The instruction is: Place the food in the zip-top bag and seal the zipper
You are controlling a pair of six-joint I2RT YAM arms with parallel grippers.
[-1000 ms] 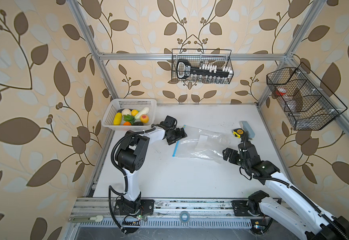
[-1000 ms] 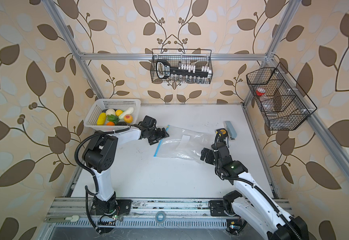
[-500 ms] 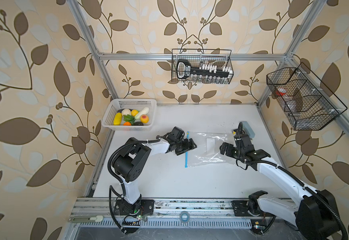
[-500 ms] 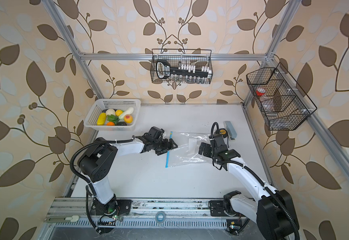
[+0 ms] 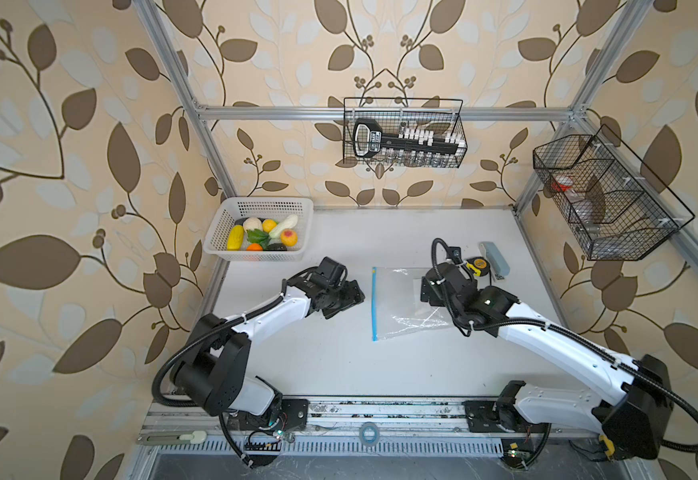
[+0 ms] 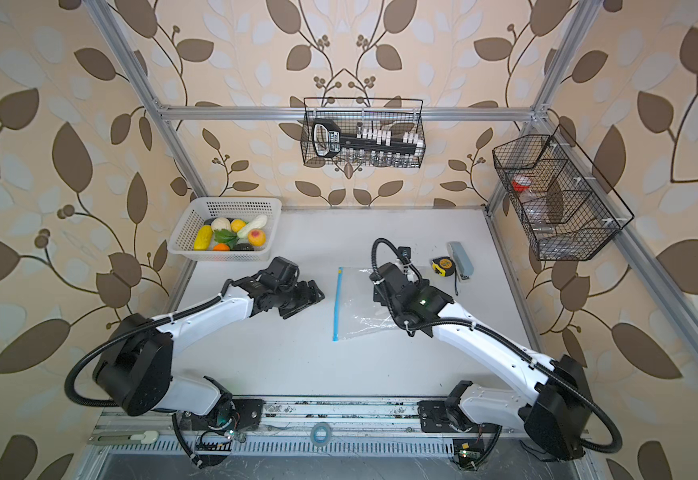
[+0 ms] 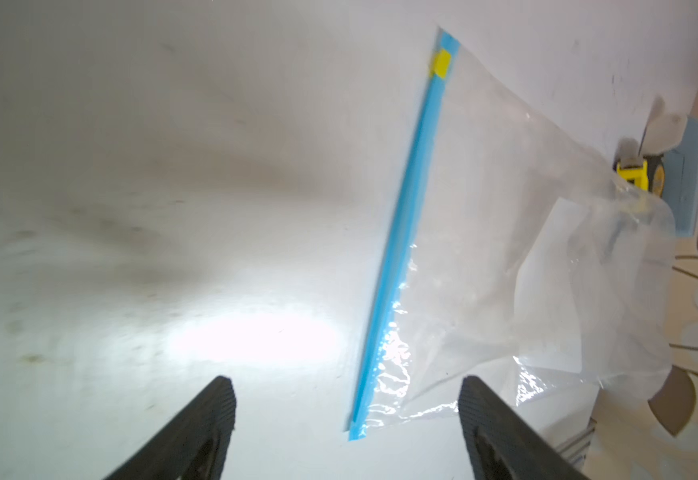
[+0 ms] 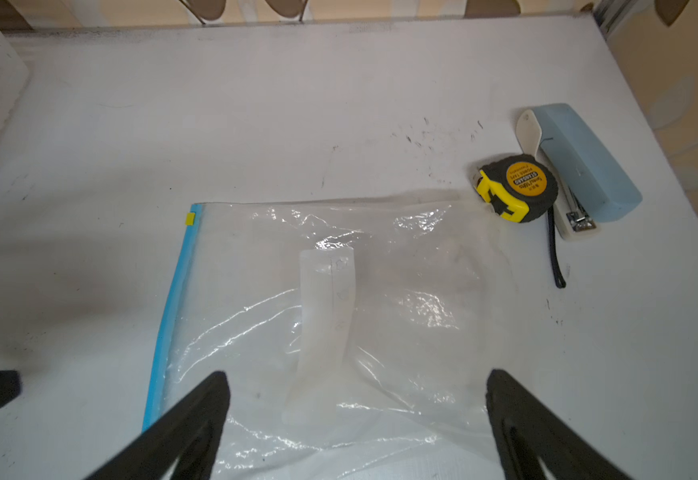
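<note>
The clear zip-top bag [image 5: 405, 303] [image 6: 359, 299] lies flat mid-table, a white paper strip inside. Its blue zipper [image 5: 374, 303] [image 7: 401, 232] runs along the bag's left edge, with a yellow end [image 7: 441, 64] [image 8: 190, 218] at the far side. The food [image 5: 262, 237] [image 6: 230, 236] sits in the white basket [image 5: 230, 216] at the back left. My left gripper [image 5: 353, 297] [image 7: 347, 392] is open, just left of the zipper, holding nothing. My right gripper [image 5: 424, 291] [image 8: 355, 386] is open over the bag's right part, nothing between its fingers.
A yellow-black tape measure [image 5: 479, 266] [image 8: 517, 187] and a pale blue stapler [image 5: 494, 259] [image 8: 580, 166] lie right of the bag. Black wire baskets [image 5: 403, 133] hang on the back and right walls.
The bag has turned and shifted right, its zipper now running front to back. The left gripper rose a little and moved toward the front. The right arm swung in over the bag.
</note>
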